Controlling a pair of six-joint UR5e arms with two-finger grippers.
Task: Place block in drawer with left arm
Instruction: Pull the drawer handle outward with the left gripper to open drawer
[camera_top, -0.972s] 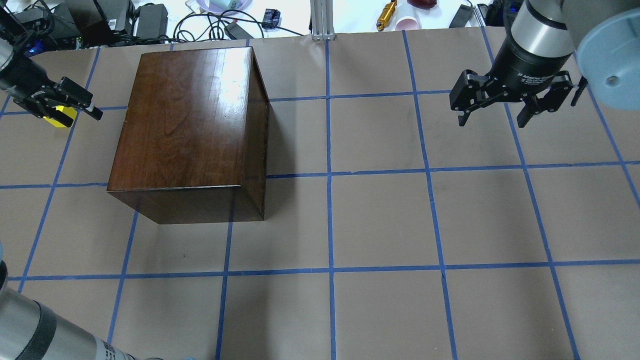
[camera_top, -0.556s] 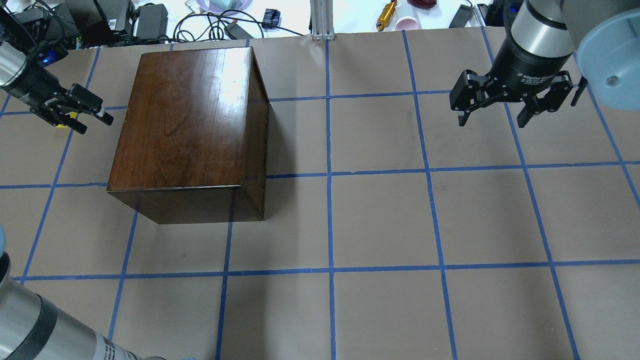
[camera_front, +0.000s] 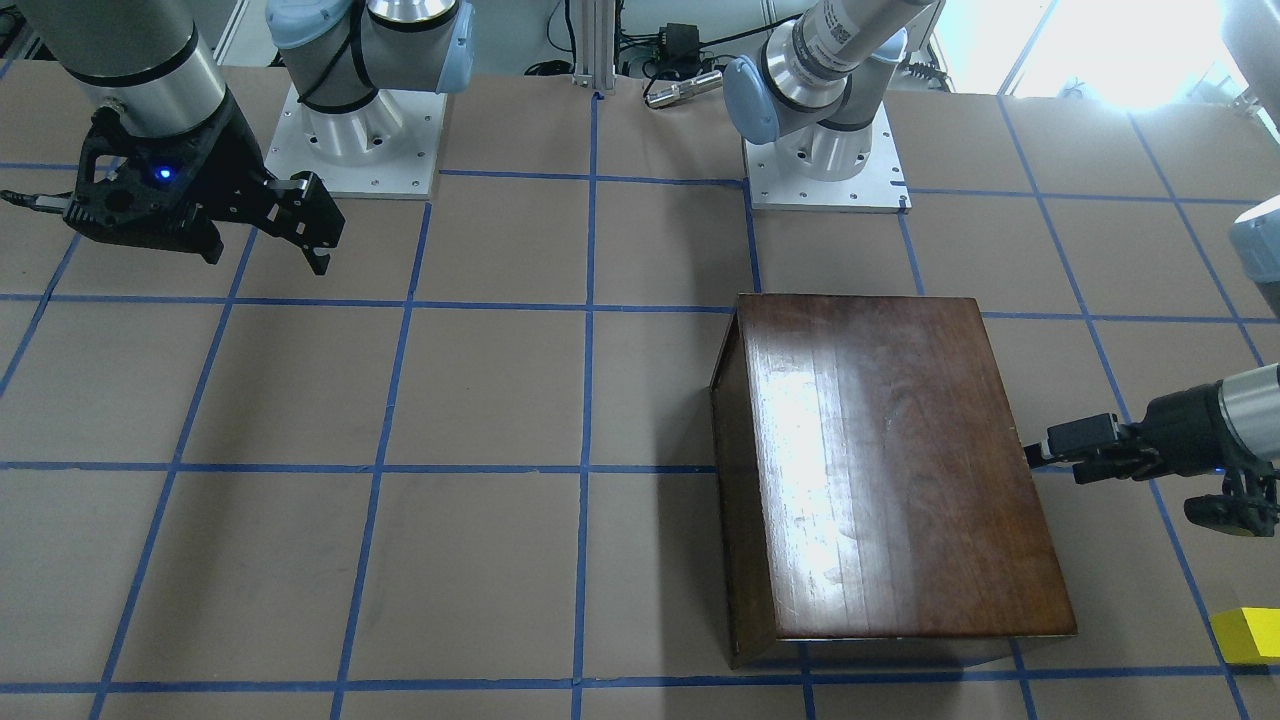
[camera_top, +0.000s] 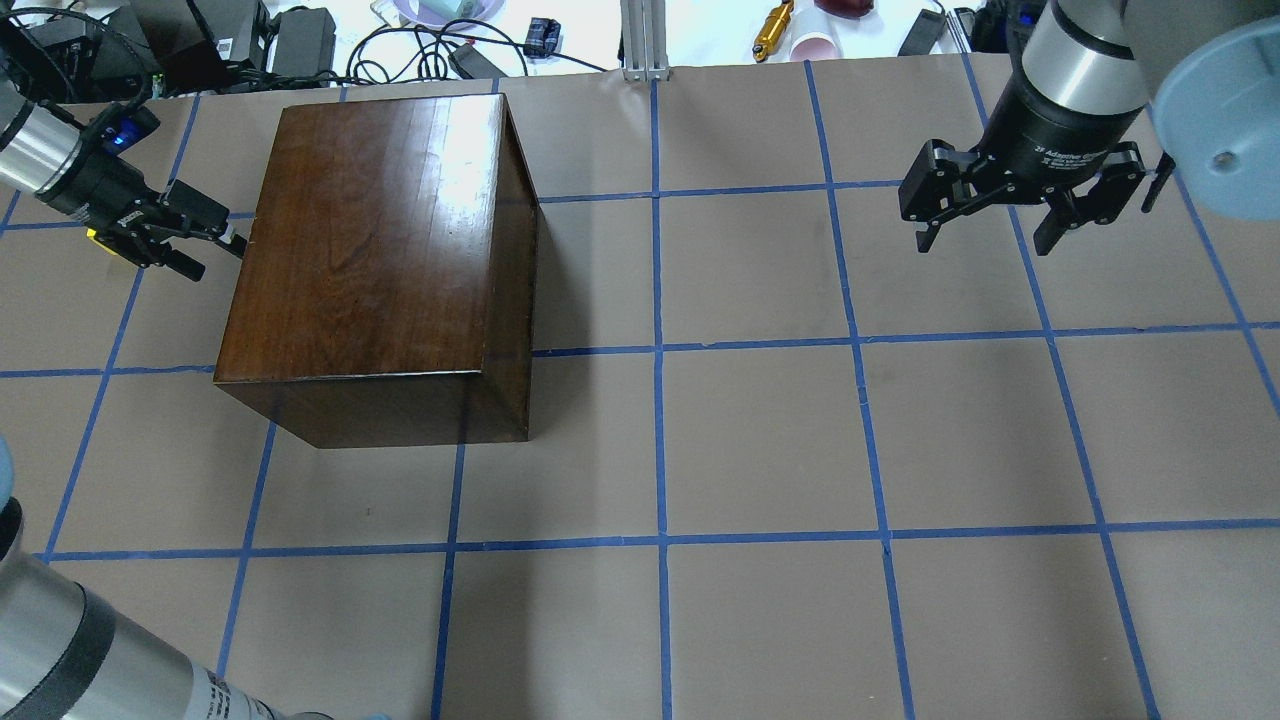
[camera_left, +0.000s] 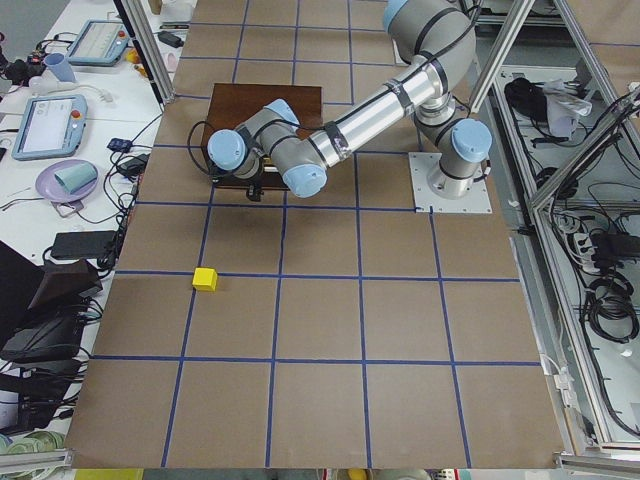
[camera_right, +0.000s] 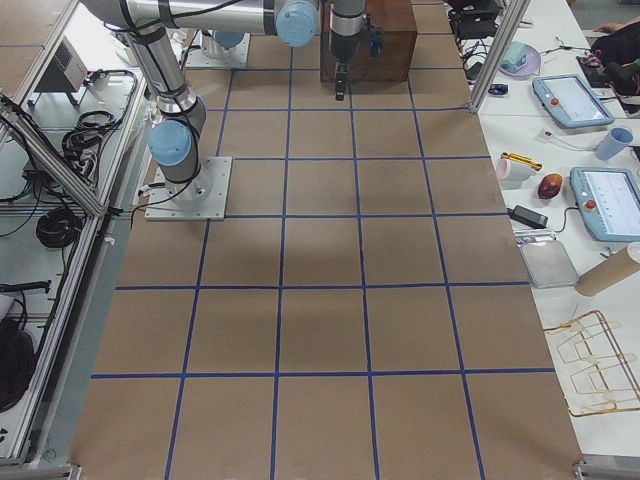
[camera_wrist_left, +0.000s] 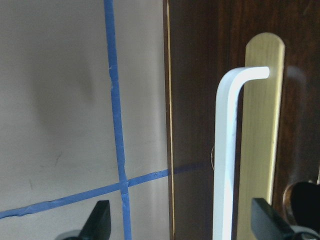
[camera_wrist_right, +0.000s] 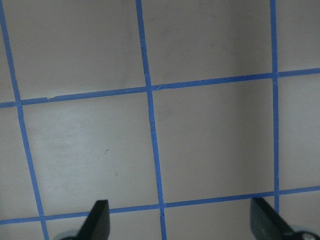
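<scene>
Compared to a second ago, the left tool (camera_top: 212, 252) isn't hanging over the block (camera_left: 205, 279) any more. It's slid across and is now nosed right up to the left face of the dark wooden box (camera_top: 380, 250). The block itself hasn't budged; it's just sitting on the desk (camera_top: 760, 440), off to the left of the box and well clear of it. The left tool has nothing in it and its fingers are spread wide, one either side of the white handle (camera_wrist_left: 225, 150) on its brass plate (camera_wrist_left: 262, 125). That's the drawer (camera_wrist_left: 195, 100) front, and the drawer looks pushed in, so I can't see anything of its inside. Over on the right, the right tool (camera_top: 985, 240) is where it was, up above bare desk, fingers wide apart and holding nothing.
</scene>
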